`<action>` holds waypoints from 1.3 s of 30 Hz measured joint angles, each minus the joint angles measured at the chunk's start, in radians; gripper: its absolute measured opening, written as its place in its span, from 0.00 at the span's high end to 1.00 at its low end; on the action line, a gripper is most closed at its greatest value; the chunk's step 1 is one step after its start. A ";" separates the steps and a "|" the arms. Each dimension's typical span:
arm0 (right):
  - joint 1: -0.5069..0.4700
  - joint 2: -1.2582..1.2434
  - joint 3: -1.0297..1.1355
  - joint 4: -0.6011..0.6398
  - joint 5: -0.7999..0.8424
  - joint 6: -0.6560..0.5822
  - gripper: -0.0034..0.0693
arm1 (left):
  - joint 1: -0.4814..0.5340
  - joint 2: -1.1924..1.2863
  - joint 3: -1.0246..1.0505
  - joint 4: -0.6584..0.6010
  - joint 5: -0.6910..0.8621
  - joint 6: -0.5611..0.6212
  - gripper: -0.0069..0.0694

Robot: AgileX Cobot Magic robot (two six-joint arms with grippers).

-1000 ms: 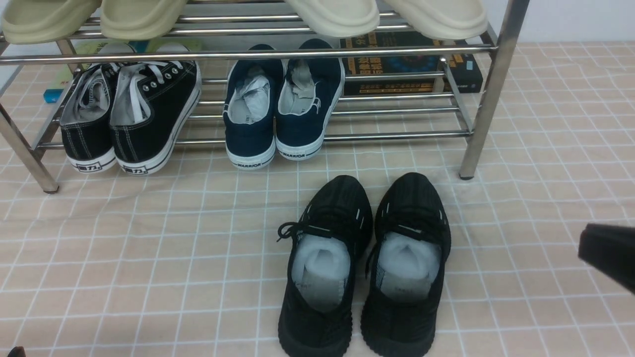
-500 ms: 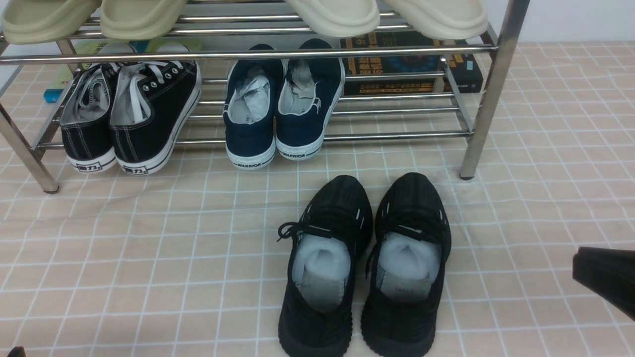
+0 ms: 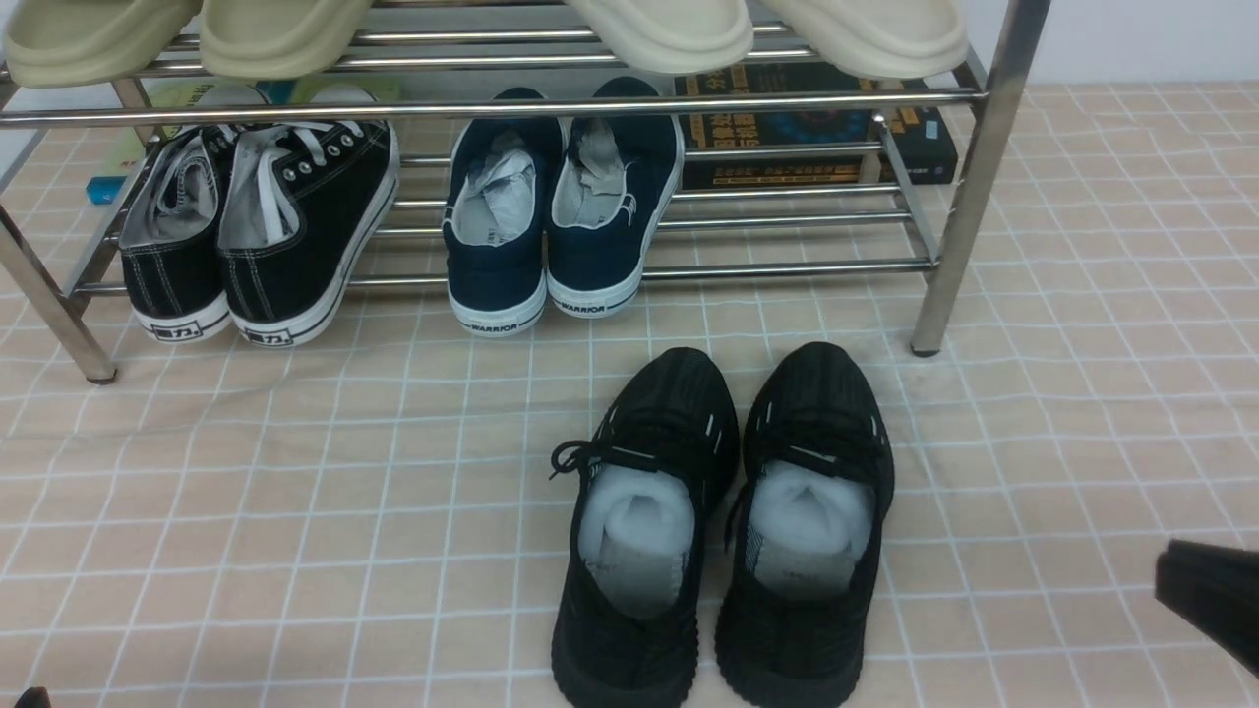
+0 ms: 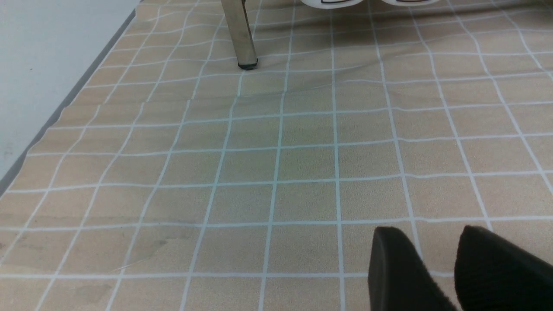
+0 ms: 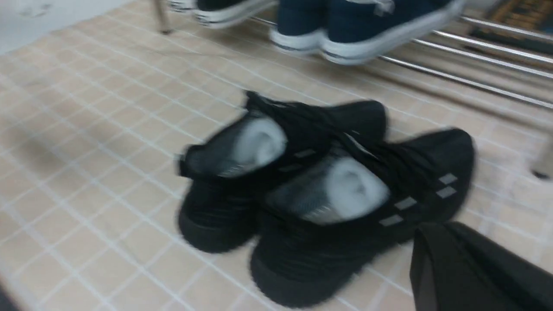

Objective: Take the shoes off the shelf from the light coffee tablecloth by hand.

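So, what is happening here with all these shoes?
Nothing is being held at this moment. The pair of black knit shoes stands on the beige checked tablecloth, in front of the chrome shelf and apart from it. The right claw is off to the right of the pair, not touching it. The left claw is slightly open over bare cloth. The black canvas sneakers and the navy shoes sit on the shelf's lower tier.

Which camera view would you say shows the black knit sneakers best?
The front view: the black knit sneakers appear sharp and almost whole on the tablecloth. The right wrist view blurs them; the left wrist view misses them.
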 joint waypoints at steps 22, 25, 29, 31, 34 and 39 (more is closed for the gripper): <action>-0.522 -0.419 0.367 0.073 0.020 -0.136 0.91 | 0.000 0.000 0.000 0.000 0.000 0.000 0.60; -0.524 -0.419 0.363 0.067 0.046 -0.138 0.90 | 0.000 0.000 0.000 0.000 0.000 0.000 0.60; -0.552 -0.419 0.359 0.066 0.071 -0.139 0.89 | 0.000 0.000 0.000 0.000 0.000 0.000 0.60; -0.568 -0.419 0.358 0.066 0.074 -0.139 0.89 | 0.000 0.000 0.000 0.000 0.000 0.000 0.60; -0.586 -0.419 0.358 0.062 0.076 -0.139 0.88 | 0.000 0.000 0.000 0.000 0.000 0.000 0.60; -0.592 -0.419 0.358 0.062 0.076 -0.139 0.87 | 0.000 0.000 0.000 0.000 0.000 0.000 0.60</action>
